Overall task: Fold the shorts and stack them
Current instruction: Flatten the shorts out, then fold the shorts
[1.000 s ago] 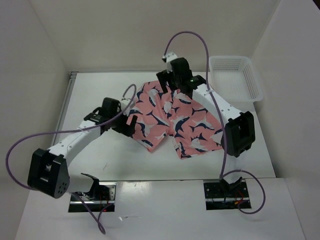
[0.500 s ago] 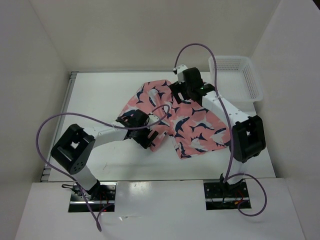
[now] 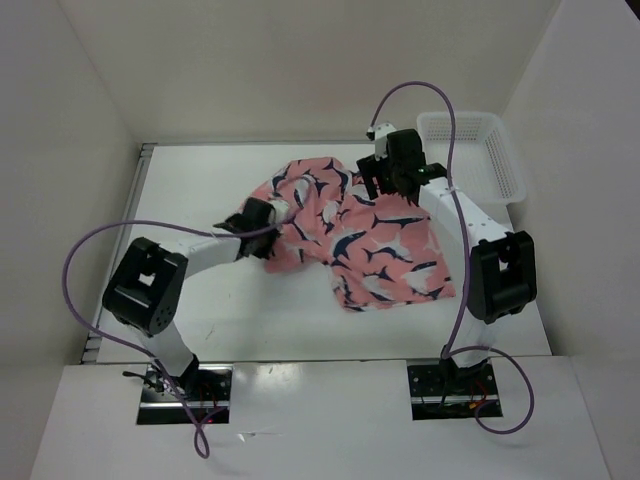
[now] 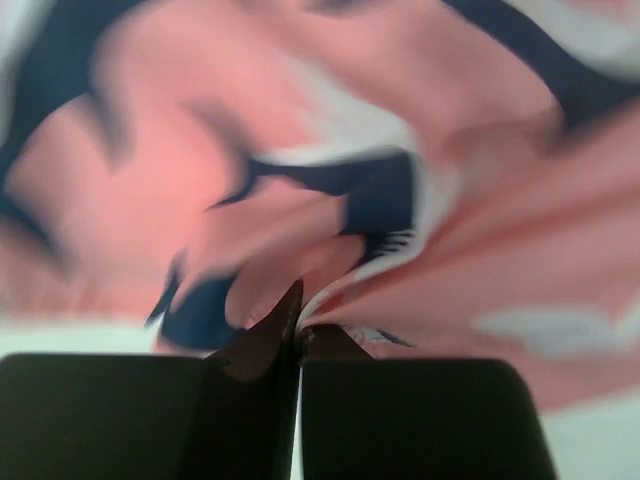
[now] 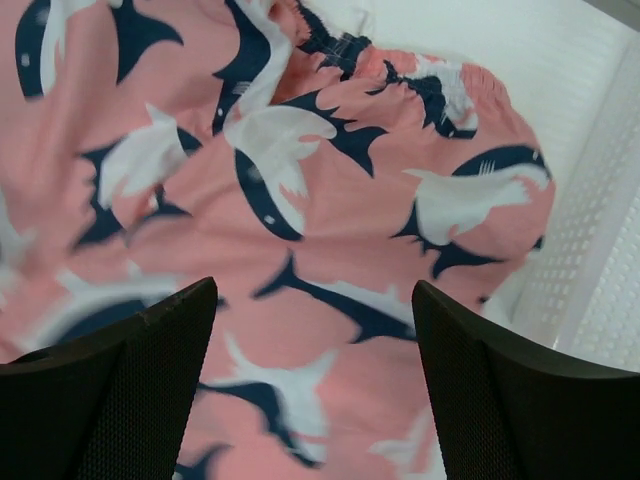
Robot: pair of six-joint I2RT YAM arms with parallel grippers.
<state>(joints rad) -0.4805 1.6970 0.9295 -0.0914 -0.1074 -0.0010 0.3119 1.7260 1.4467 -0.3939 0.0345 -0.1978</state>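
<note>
The salmon-pink shorts (image 3: 370, 250) with navy-and-white fish lie rumpled across the middle of the white table. My left gripper (image 3: 268, 228) is at their left edge, shut on a fold of the cloth; the left wrist view shows the shorts (image 4: 330, 180) pinched between the closed black fingertips (image 4: 262, 345). My right gripper (image 3: 388, 190) hangs over the far right part of the garment, near the waistband. In the right wrist view its fingers (image 5: 150, 360) stand wide apart above the shorts (image 5: 300, 230), with nothing between them.
A white mesh basket (image 3: 505, 165) stands at the far right corner of the table; its wall (image 5: 600, 260) shows just right of the shorts. White walls enclose the table on the left, back and right.
My left gripper has slid into the shorts' left edge and shut on the cloth, dragging it left. The right arm has moved right toward the basket. The shorts are more bunched.
</note>
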